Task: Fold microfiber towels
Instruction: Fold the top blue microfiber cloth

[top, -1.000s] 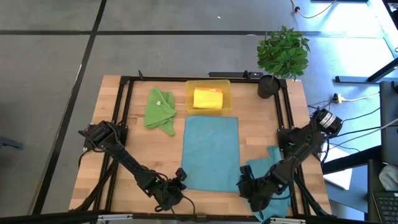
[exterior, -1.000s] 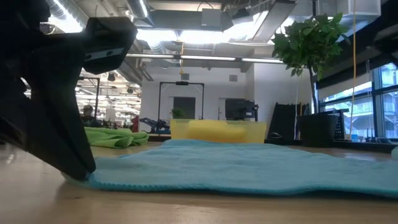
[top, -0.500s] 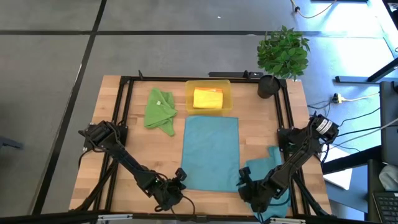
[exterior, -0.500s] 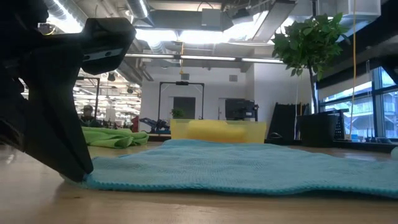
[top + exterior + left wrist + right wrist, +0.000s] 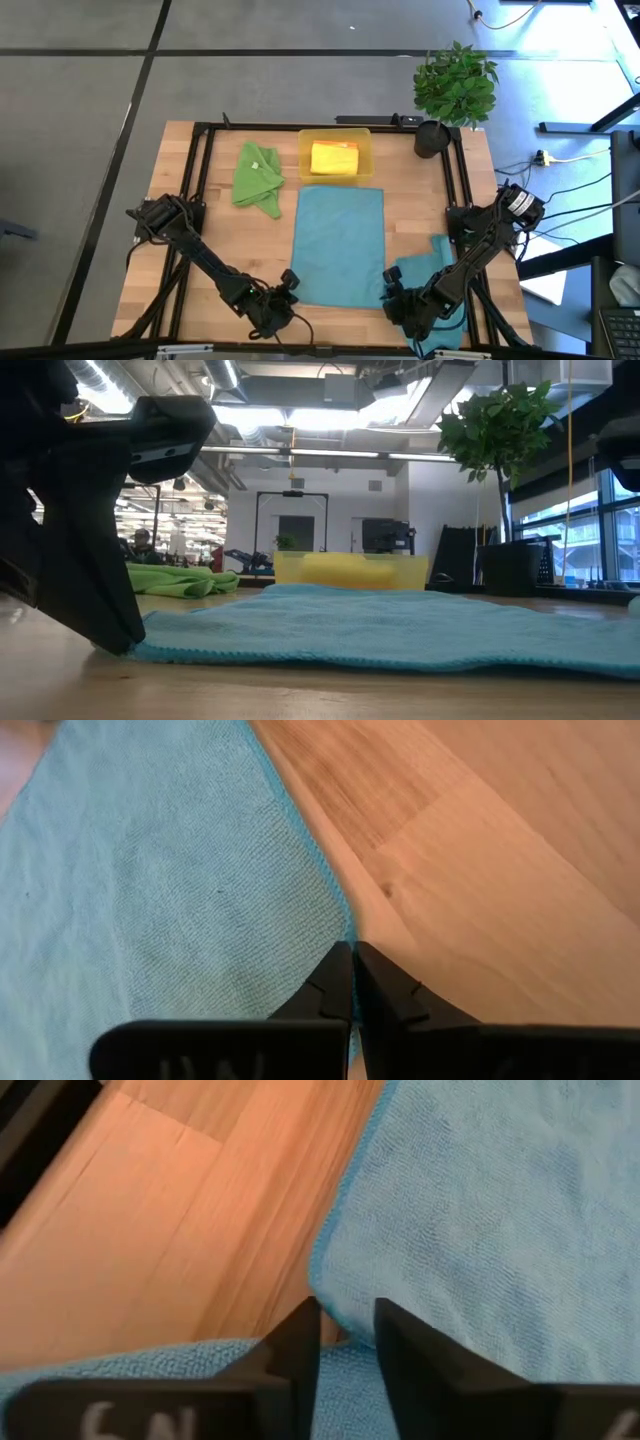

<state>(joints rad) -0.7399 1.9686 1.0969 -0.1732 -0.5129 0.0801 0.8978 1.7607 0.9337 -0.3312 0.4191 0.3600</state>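
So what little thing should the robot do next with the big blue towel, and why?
Probably close the right claw first. The left claw looks pinched shut on the near corner of the flat teal towel, but the right claw's fingers are apart at the other near corner. Both corners need holding before lifting to fold.

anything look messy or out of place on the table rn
Two things. The green towel lies crumpled beside the tray, and a second teal towel is bunched at the table's right edge under the right arm. The spread teal towel lies flat and square.
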